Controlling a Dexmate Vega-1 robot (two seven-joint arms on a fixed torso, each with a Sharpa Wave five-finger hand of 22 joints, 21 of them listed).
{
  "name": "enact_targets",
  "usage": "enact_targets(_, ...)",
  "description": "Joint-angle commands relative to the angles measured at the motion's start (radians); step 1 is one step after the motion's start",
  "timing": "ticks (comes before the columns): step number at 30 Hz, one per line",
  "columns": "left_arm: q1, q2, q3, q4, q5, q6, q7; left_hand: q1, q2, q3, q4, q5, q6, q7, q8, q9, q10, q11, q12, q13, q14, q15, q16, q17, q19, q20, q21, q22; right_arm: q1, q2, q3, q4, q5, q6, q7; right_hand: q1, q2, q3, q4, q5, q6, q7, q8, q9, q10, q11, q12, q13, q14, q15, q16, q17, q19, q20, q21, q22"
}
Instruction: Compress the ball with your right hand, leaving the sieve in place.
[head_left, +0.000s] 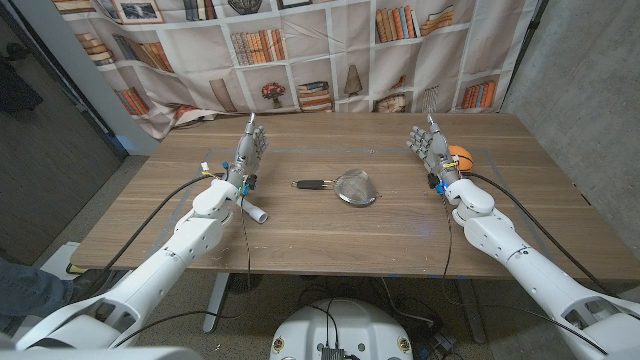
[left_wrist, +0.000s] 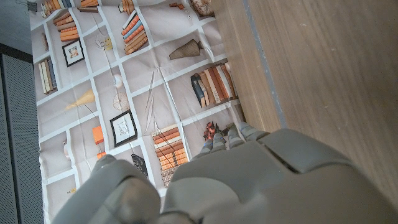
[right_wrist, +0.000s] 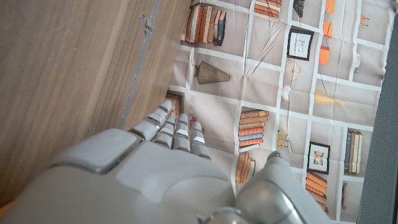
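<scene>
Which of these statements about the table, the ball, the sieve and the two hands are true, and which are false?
1. The right hand is squeezing the orange ball. False: it holds nothing, with its fingers raised beside the ball.
2. The sieve lies near the middle of the wooden table, between the two hands. True.
3. The sieve's handle points toward the robot's right side. False: it points toward the left hand.
4. The left hand holds nothing. True.
5. The ball is inside the sieve. False: it lies apart, on the table by the right hand.
</scene>
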Motion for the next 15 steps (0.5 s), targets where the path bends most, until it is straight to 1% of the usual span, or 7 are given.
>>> enact_targets(1,0.018,0.031,-0.008,-0.046,0.014,0.016,0.017,0.008,0.001,-0.001,0.006,0.006,-0.030,0.003,0.006,0.002,-0.003,0.003,0.009,0.005,-0.009,0.004,0.007,0.001,-0.004,0.005,0.006,0.004,-0.007,0.001,-0.005,-0.018,-0.026,0.014,-0.024,0.011,0.003,0.006,-0.001,0.008,0.003,0.006,0.007,0.004,0.001,0.008,0.006,0.003,0.005,0.007,0.005,0.003,0.009,-0.043,0.004,0.003)
enact_targets(7,0.025,0.041,-0.011,-0.062,0.015,0.014,0.014,0.010,0.003,-0.002,0.006,0.007,-0.026,0.005,0.007,0.002,0.001,0.002,0.010,0.005,-0.005,0.003,0.008,0.001,-0.001,0.006,0.007,0.004,-0.033,-0.015,0.002,-0.068,-0.059,0.033,-0.068,0.015,0.006,0.008,-0.003,0.009,0.009,0.001,0.009,0.004,0.009,0.004,0.009,0.003,0.013,0.006,0.007,0.002,0.016,-0.043,0.006,0.003)
enact_targets(9,0.025,0.041,-0.011,-0.062,0.016,0.013,0.013,0.011,0.003,-0.002,0.005,0.007,-0.025,0.005,0.007,0.002,0.002,0.003,0.010,0.005,-0.004,0.003,0.008,0.001,-0.001,0.006,0.007,0.004,-0.038,-0.017,0.005,-0.074,-0.062,0.037,-0.074,0.019,0.008,0.008,-0.004,0.009,0.014,-0.001,0.011,0.004,0.025,0.004,0.015,0.003,0.017,0.006,0.006,0.002,0.019,-0.043,0.007,0.003)
enact_targets(15,0.023,0.049,-0.009,-0.073,0.019,0.018,0.006,0.014,0.006,-0.001,0.004,0.008,-0.021,0.005,0.008,0.002,0.006,0.002,0.012,0.005,0.001,0.003,0.009,0.001,0.001,0.007,0.008,0.004,-0.073,-0.041,0.023,-0.139,-0.083,0.047,-0.112,0.024,0.011,0.010,-0.007,0.009,0.026,-0.008,0.014,0.004,0.036,-0.001,0.018,0.003,0.031,0.000,0.009,0.001,0.031,-0.045,0.011,0.003)
